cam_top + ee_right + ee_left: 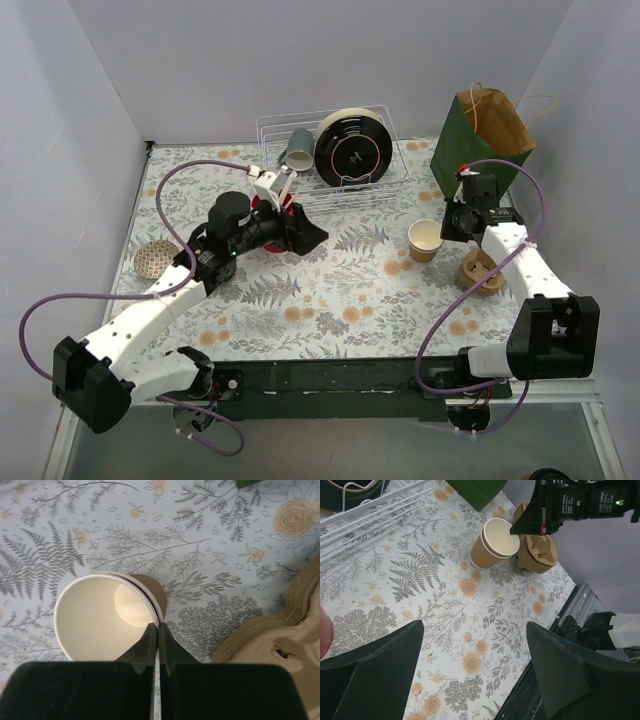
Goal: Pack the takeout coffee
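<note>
A brown paper coffee cup, empty and seemingly two nested, stands upright on the floral cloth; it also shows in the left wrist view and the right wrist view. My right gripper is shut on the cup's right rim. A brown cardboard cup carrier lies just right of the cup. A green and brown paper bag stands open at the back right. My left gripper is open and empty over the middle of the table.
A white wire dish rack at the back holds a black plate and a grey cup. A red object sits by the left wrist. A woven ball lies at the left edge.
</note>
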